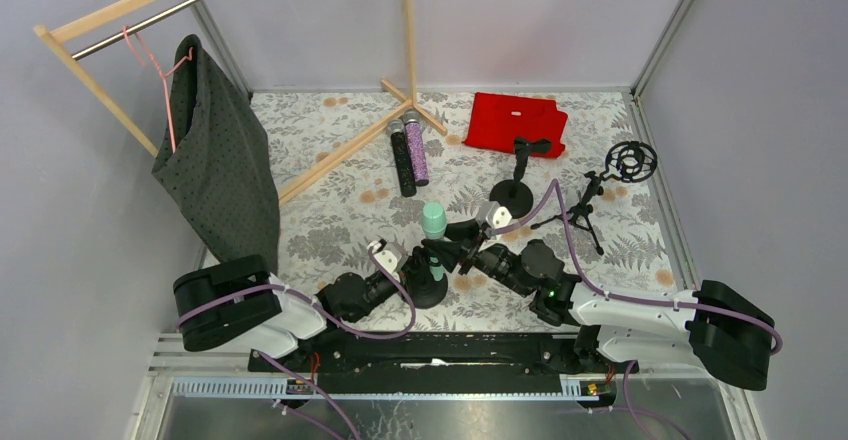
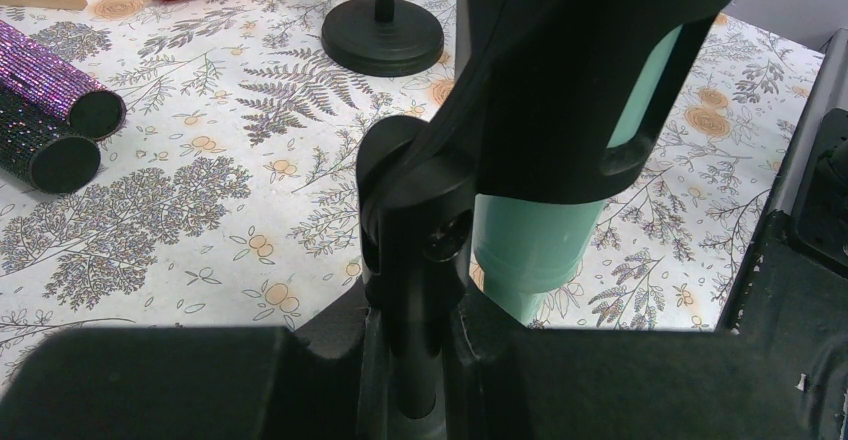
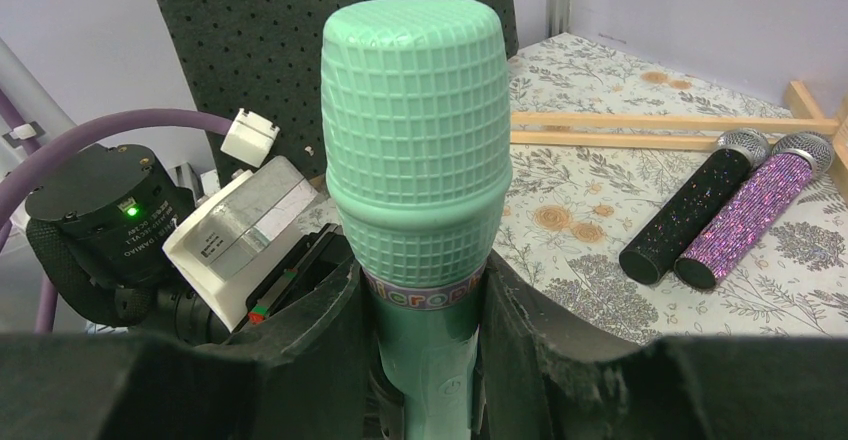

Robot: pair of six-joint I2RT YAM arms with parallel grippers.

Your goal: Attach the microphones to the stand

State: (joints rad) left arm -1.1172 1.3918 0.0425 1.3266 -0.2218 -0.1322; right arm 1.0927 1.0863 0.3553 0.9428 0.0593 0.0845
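One mint microphone [image 3: 415,160] between right jaws

Two bench-mounted arms, the left arm [image 1: 300,312] and the right arm [image 1: 625,310], show bulky glossy-black shoulder housings, white link shells and black cylindrical joints. Purple cables [image 1: 563,222] loop along both. A white camera block [image 3: 235,230] adjoins a black motor housing [image 3: 100,220] with small white lettering and a green light [image 3: 131,211]. The right pincer [image 3: 420,280] is matte black.
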